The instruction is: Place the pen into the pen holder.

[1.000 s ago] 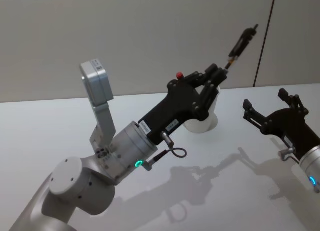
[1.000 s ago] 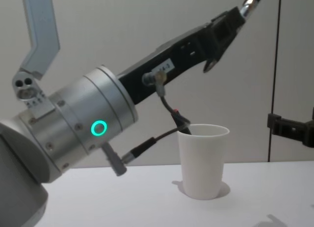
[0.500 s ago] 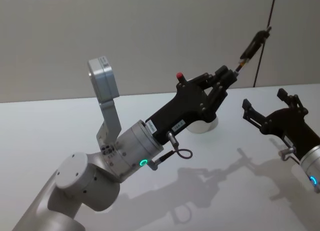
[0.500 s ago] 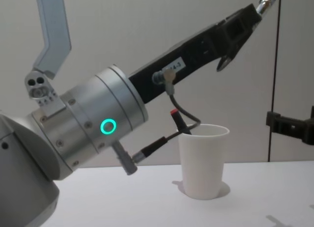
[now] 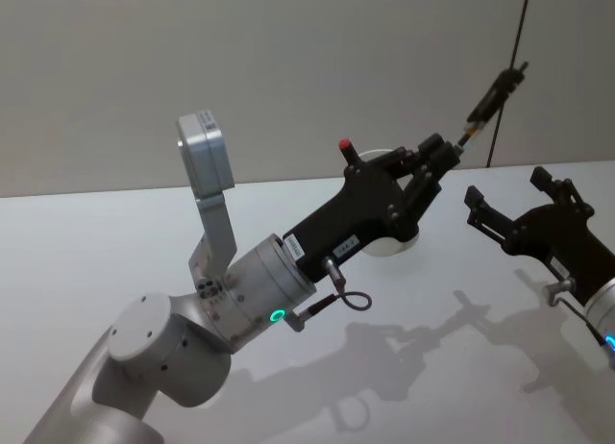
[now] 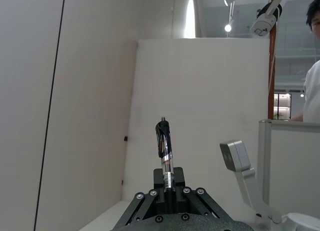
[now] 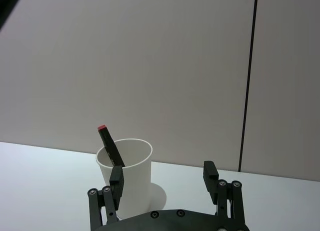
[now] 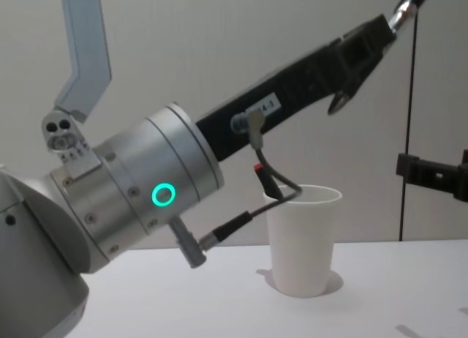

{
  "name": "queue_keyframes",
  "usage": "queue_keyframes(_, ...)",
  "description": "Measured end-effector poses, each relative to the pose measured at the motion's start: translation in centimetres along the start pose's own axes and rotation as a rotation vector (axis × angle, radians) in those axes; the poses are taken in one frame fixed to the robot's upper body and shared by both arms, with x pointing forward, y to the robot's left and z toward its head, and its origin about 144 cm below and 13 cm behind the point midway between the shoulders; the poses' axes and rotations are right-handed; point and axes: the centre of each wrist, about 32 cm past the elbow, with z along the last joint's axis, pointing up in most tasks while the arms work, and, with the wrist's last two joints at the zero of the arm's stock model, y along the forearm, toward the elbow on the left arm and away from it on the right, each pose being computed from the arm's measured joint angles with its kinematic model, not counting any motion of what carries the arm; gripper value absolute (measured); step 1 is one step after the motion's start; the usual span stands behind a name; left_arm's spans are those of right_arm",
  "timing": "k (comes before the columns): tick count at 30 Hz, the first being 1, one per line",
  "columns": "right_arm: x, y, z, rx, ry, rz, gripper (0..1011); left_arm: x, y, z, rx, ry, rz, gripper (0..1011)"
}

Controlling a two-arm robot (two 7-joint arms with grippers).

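My left gripper point(image 5: 444, 154) is shut on the pen point(image 5: 492, 93), a black pen with a silver section that sticks out up and away from the fingertips. The left wrist view shows the pen point(image 6: 164, 147) standing straight out of the left gripper point(image 6: 169, 184). The pen holder point(image 8: 303, 239), a white paper cup, stands on the table below the raised left gripper point(image 8: 376, 32). In the head view the pen holder point(image 5: 402, 242) is partly hidden behind that gripper. My right gripper point(image 5: 509, 192) hangs open to the right of the cup, with nothing in it, facing the pen holder point(image 7: 131, 177).
A black stick with a red tip point(image 7: 110, 145) leans inside the cup. The left arm's cable point(image 8: 281, 183) loops close to the cup's rim. The white table point(image 5: 115, 242) runs back to a plain wall with a dark vertical seam point(image 7: 249, 81).
My left arm has moved slightly to the right, carrying the pen at about the same height. The right arm and the cup have stayed put.
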Motion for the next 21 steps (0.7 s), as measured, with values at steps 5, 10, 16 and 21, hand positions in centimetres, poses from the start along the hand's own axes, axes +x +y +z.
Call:
queue_keyframes(5,0.01,-0.08,0.17,0.002,0.008,0.006,1001,0.10,0.16,-0.09,0.028,0.014,-0.013,116)
queue_keyframes(10,0.02,-0.15,0.26,0.003,0.014,0.009,1001,0.18,0.29,-0.11,0.052,0.022,-0.023,116)
queue_keyframes(16,0.01,-0.20,0.34,0.005,0.020,0.012,1001,0.25,0.48,-0.12,0.081,0.027,-0.028,116)
queue_keyframes(21,0.01,-0.23,0.37,0.006,0.023,0.013,1001,0.26,0.62,-0.13,0.091,0.027,-0.025,116)
